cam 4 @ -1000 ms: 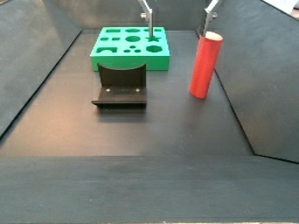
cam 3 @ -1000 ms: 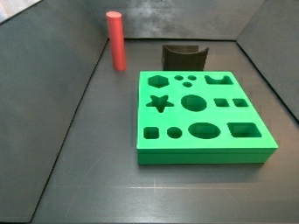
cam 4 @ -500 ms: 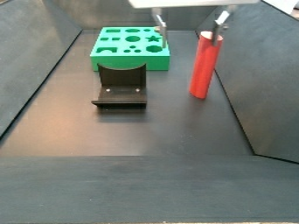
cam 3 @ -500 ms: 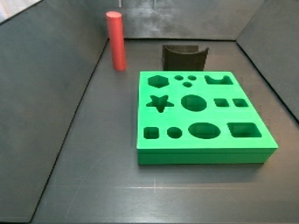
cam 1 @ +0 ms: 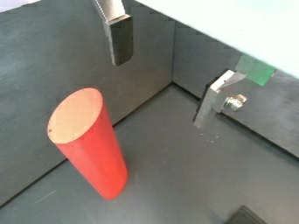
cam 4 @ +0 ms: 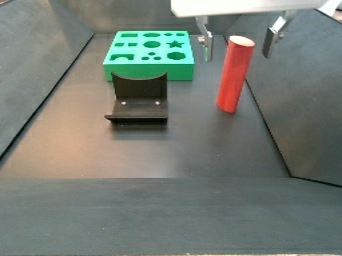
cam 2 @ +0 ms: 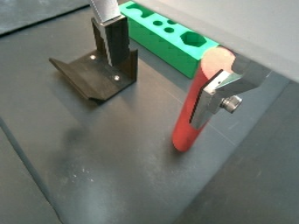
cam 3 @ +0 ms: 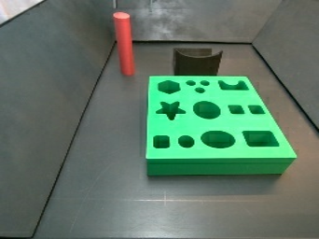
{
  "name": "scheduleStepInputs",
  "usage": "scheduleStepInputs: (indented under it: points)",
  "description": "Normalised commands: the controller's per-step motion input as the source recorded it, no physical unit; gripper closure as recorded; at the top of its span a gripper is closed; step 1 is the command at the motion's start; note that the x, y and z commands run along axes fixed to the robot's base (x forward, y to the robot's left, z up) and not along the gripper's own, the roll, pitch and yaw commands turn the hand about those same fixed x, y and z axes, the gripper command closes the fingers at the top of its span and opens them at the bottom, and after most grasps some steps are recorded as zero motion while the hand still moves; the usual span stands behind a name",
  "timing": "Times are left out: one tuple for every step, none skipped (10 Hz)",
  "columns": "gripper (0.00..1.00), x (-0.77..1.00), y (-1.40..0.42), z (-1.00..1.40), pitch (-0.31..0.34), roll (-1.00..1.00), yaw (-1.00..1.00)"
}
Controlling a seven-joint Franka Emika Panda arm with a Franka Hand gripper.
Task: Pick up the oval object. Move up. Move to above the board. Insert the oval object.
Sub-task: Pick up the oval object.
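From where I stand, the pincer (cam 4: pixel 241 34) is cut off by the top edge in a side view, so only its lower body and fingers show, and it is out of sight altogether in the other side picture. In a wrist view a finger (cam 2: pixel 218 92) hides part of the oval object (cam 2: pixel 194 118). The board (cam 1: pixel 256 70) shows only a green corner in a wrist view.

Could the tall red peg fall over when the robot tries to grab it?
Maybe. The red peg stands upright and alone on the floor, and the open gripper hangs above and beside its top. One finger looks much closer than the other, so closing could tip it toward the fixture or the green board.
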Motion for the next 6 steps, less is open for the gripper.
scheduleStepInputs:
  points:
    - [0.0, -0.19, -0.03, -0.05, -0.017, 0.03, 0.04]
    - [0.0, -0.17, -0.07, -0.02, -0.013, 0.03, 0.08]
    - [0.0, -0.15, -0.09, 0.0, -0.01, 0.02, 0.1]
    - [0.0, -0.28, -0.09, 0.0, -0.019, 0.04, 0.14]
    - [0.0, -0.37, -0.13, 0.0, -0.026, 0.07, 0.18]
    - [0.0, -0.18, -0.22, 0.0, -0.026, 0.05, 0.09]
